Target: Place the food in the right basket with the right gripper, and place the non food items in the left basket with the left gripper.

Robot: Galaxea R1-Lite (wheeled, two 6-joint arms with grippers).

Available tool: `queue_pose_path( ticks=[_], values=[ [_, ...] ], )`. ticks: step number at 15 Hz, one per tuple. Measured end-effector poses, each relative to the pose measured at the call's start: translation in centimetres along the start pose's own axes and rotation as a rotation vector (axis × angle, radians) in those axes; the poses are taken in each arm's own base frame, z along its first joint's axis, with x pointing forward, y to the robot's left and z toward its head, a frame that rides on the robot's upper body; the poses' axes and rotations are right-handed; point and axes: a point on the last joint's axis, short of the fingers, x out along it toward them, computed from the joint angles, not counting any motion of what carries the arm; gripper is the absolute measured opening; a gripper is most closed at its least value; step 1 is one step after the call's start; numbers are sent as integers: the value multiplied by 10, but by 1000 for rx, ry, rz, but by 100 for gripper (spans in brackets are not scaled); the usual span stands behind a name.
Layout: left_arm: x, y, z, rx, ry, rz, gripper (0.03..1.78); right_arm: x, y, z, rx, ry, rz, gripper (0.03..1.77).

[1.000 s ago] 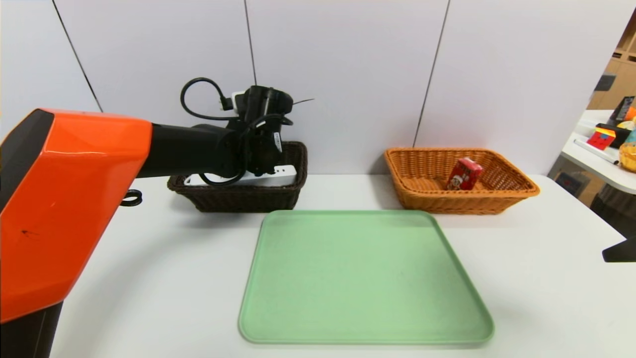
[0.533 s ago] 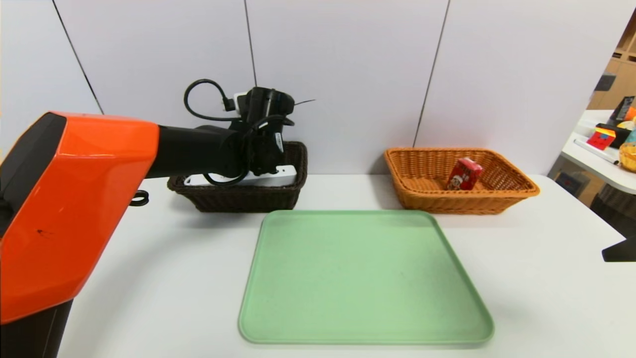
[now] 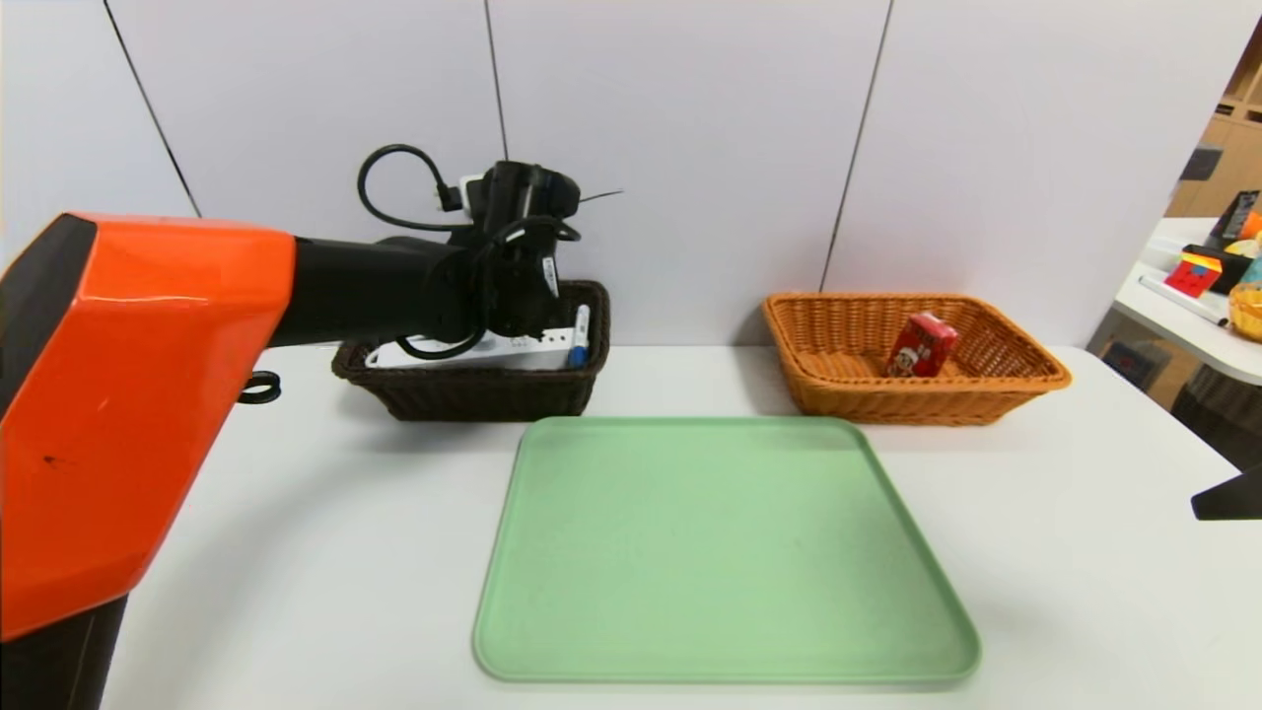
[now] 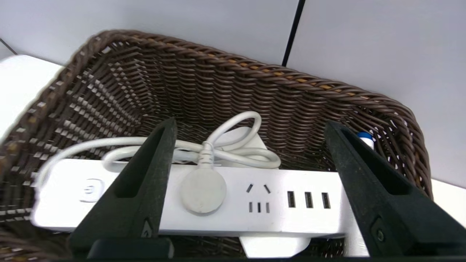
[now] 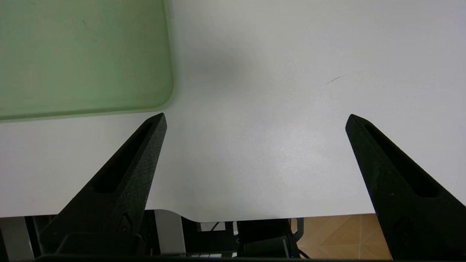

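Sorting looks finished from my seat; marker [image 3: 580, 335] lies in the left basket [image 3: 473, 394] at the right end; left gripper [image 4: 251, 160] gapes empty; carton [image 3: 922, 345] sits in the right basket [image 3: 838, 394]; tray [image 3: 720, 552] bare.

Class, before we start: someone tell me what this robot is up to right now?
It is sorting things into two baskets. The left gripper hangs open over the dark brown basket, which holds a white power strip and a blue-capped marker propped at its end. The red drink carton sits in the orange-tan basket. The green tray holds nothing. The right gripper is open, parked above the bare table near its edge.
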Motion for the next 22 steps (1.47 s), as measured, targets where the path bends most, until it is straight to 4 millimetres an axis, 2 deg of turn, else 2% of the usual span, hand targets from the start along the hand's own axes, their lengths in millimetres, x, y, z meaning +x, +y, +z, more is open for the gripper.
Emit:
queue_pose_path(
  ticks=[4,6,8,10,13,15,18,20,22],
  values=[
    [-30,19,35,121,-18,-33,154,0,0,0,-5,-1,2,170],
    [-44,36,53,219,-33,-72,158,-1,1,0,-23,-10,8,170],
    [-60,58,62,348,-21,-156,161,-3,3,4,-55,-75,25,170],
    [-74,82,56,451,20,-234,163,-3,4,7,-107,-144,40,170],
    [-105,118,41,487,74,-269,165,-2,2,0,-229,-164,31,170],
    [-132,144,33,472,82,-239,166,0,3,-5,-278,-192,53,170],
    [-173,182,21,439,51,-186,167,16,6,-17,-315,-274,126,170],
    [-194,209,14,413,28,-147,167,29,6,-24,-328,-376,155,170],
    [-213,235,7,378,-1,-93,168,28,-1,-30,-324,-514,133,170]
  ],
)
